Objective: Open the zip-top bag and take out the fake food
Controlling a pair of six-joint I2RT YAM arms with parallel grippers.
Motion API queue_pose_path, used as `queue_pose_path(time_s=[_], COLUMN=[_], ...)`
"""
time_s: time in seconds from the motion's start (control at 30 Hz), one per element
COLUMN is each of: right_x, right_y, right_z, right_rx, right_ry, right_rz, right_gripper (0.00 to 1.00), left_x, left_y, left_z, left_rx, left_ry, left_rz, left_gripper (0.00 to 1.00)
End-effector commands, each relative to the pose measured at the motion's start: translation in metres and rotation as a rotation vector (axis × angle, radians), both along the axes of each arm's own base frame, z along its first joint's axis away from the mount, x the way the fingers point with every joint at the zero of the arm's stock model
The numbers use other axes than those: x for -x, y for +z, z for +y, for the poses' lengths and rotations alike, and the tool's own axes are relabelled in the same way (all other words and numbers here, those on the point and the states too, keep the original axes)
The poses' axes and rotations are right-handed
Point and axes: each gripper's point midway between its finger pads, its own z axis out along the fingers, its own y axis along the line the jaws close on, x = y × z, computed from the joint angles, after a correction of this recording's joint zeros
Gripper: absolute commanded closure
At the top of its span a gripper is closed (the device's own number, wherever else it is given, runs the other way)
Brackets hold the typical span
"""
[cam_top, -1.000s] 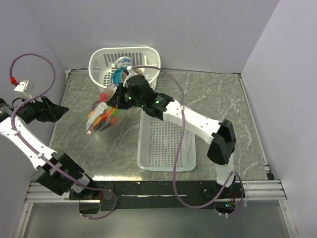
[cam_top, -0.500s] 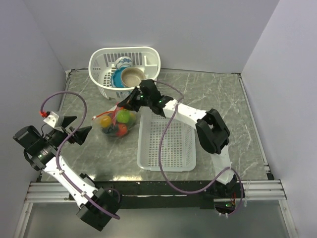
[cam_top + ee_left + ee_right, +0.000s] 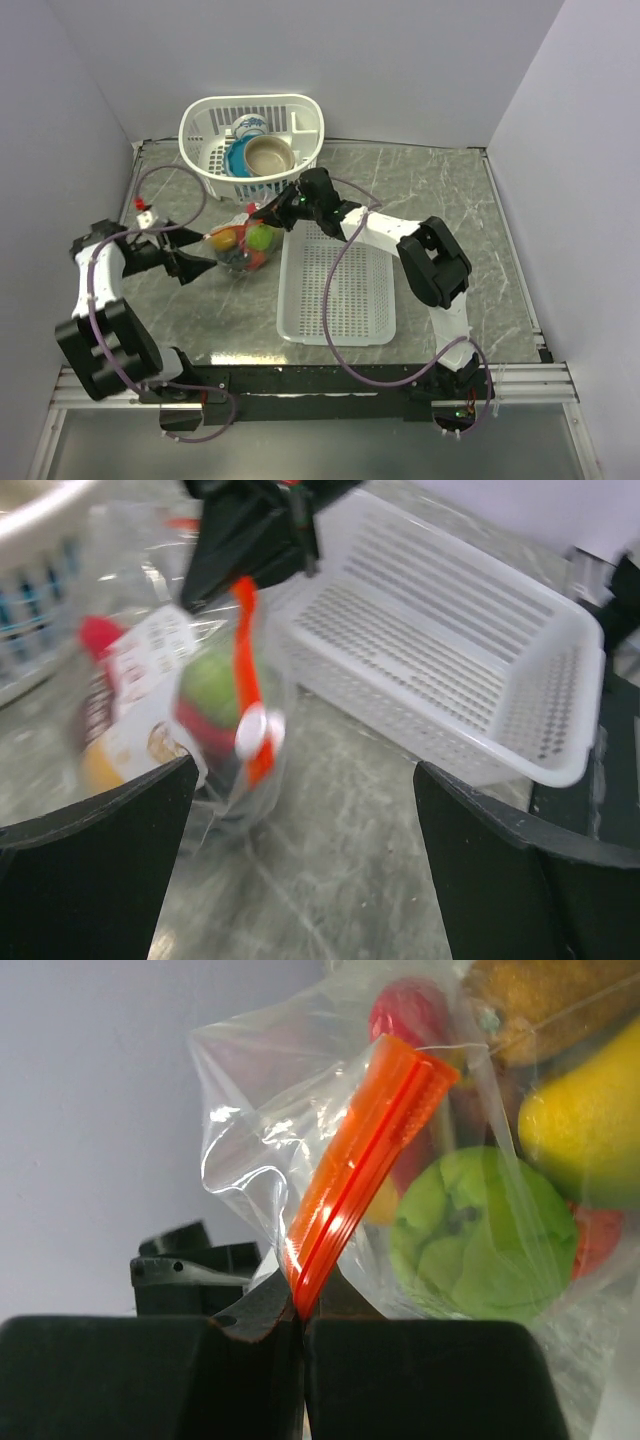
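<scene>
Fruit and vegetables of plastic, the fake food (image 3: 246, 246), fill the zip-top bag (image 3: 238, 252). The bag sits left of centre on the table (image 3: 450, 220), its bottom seemingly resting on the marbled surface. Through the clear film a green lime (image 3: 263, 237) shows on the right and a yellow-orange fruit (image 3: 224, 238) on the left, with red pieces beneath. The orange-red zip strip (image 3: 350, 1160) runs across the bag's top and carries a white slider (image 3: 255, 730).

At the far edge, a round white mesh basket (image 3: 300, 110) holds a blue bowl (image 3: 236, 160) and a beige bowl (image 3: 270, 155). A flat rectangular mesh basket (image 3: 335, 290) lies just right of the bag.

From the near right, the right arm reaches far and leftward past that basket's far end. The right gripper (image 3: 268, 213) is clamped tight on the end of the zip strip, which the wrist view shows pinched between the closed fingertips.

The left arm is folded back on the left side. The left gripper (image 3: 195, 252) points right at the bag with its jaws spread wide. Its fingers (image 3: 90, 860) frame the bag in the wrist view, near it but apart.
</scene>
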Motion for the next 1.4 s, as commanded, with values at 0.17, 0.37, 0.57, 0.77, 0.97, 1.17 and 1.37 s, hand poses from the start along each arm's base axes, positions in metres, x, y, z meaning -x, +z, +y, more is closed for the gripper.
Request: queue_pose_path(time_s=[0.17,0.37,0.57,0.77,0.97,1.17,1.37], right_x=[-0.001,-0.005,-0.002,0.005,0.009,0.01,0.01], right_y=[0.056,0.074,0.081,0.082,0.09,0.1,0.105], right_z=[-0.019,-0.021,-0.021,-0.017,-0.019,-0.02,-0.02], right_rx=[-0.118,-0.139,-0.131,-0.108,-0.103,-0.106,-0.107], right_ry=[0.027,0.034,0.042,0.057,0.06,0.062,0.063], right_rz=[-0.083,-0.101,-0.114,-0.13,-0.145,-0.16,-0.169], right_gripper=[1.0,1.0,1.0,1.0,1.0,1.0,1.0], left_x=[-0.001,-0.008,-0.018,-0.029,-0.035,-0.032,-0.028], left_y=[0.041,0.035,0.035,0.046,0.043,0.026,0.026], left_z=[-0.042,-0.04,-0.036,-0.035,-0.036,-0.036,-0.037], left_rx=[0.149,0.11,0.08,0.05,0.047,0.036,0.02], left_ry=[-0.137,-0.133,-0.134,-0.146,-0.158,-0.162,-0.164], left_rz=[-0.21,-0.28,-0.344,-0.415,-0.417,-0.383,-0.4], left_gripper=[0.03,0.01,0.01,0.1,0.47,0.61,0.7])
